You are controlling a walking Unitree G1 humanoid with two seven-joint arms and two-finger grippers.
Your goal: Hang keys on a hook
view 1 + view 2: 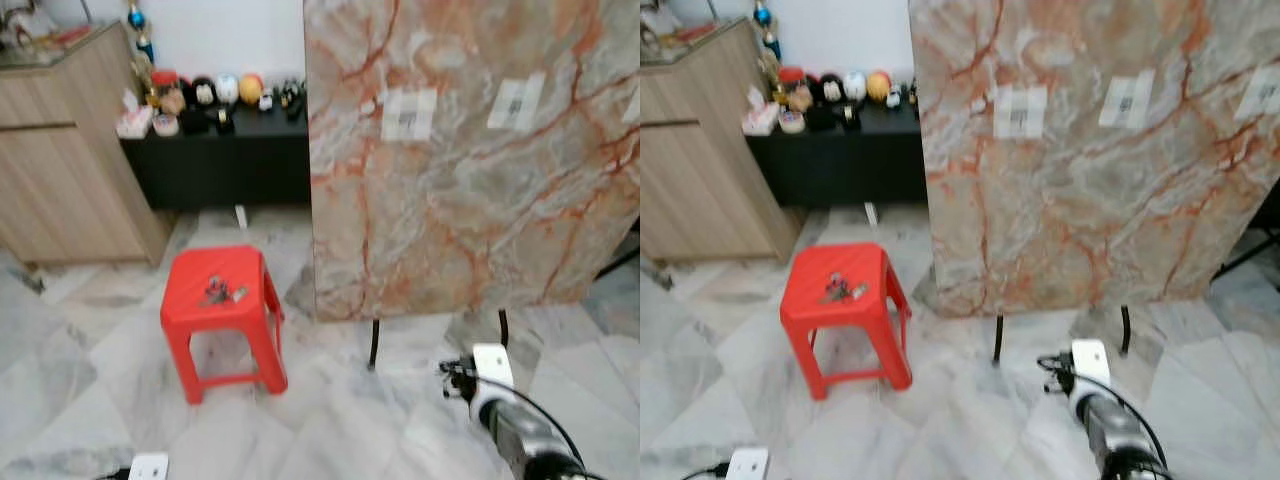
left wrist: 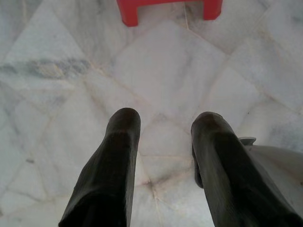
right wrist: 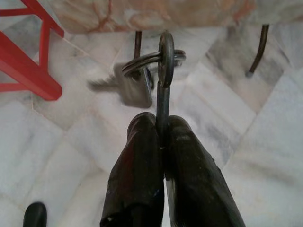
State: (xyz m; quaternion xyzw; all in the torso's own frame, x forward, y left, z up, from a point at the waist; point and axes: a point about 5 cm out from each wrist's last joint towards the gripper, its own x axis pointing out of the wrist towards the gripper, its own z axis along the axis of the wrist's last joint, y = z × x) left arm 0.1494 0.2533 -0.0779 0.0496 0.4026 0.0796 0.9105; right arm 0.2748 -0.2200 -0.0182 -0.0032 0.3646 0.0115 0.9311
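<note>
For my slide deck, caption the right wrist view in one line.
Right gripper fingers pinch a key with another key dangling from its ring above marble floor.

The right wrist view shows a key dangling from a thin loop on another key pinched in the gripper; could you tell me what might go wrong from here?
1. The right gripper pinches only the thin blade of one key, so it could slip out.
2. The keys look motion-blurred; swinging may make hooking harder.

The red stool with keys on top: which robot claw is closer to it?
Probably left. The left claw hangs open over the floor just short of the red stool. The right claw, pinching a key, is beside the marble board, further off.
</note>
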